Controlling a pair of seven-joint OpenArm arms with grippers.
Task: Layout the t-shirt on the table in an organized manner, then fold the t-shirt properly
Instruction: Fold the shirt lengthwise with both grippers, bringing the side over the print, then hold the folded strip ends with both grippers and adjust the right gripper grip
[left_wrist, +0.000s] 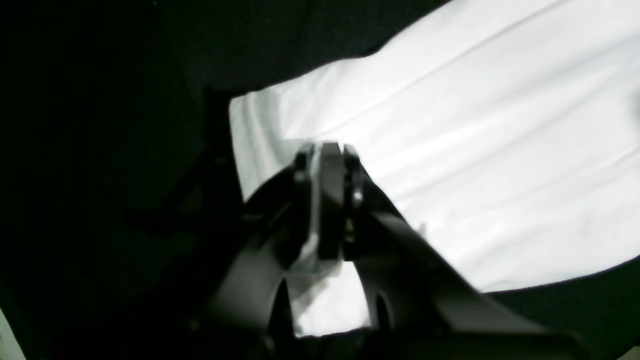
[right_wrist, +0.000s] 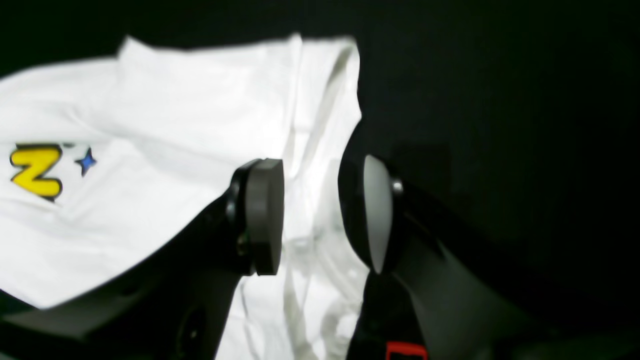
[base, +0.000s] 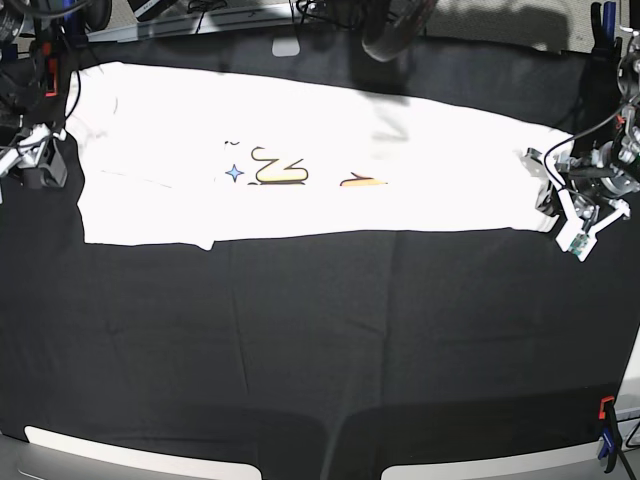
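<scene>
White printed cotton t-shirt (base: 300, 170) lies stretched along far side of black-cloth bench (base: 320, 340). Left hand (left_wrist: 330, 200) clenched on shirt's edge. Right hand (right_wrist: 320, 215) released, pads apart over sleeve fabric.

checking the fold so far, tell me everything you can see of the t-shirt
The t-shirt is white cloth, lying as a long flat band across the far half of the black table, lightly creased. Part of its print shows: a yellow letter and a blue star. The left gripper is shut on an edge of the cloth, at the right end in the base view. The right gripper stands open above its other end.
</scene>
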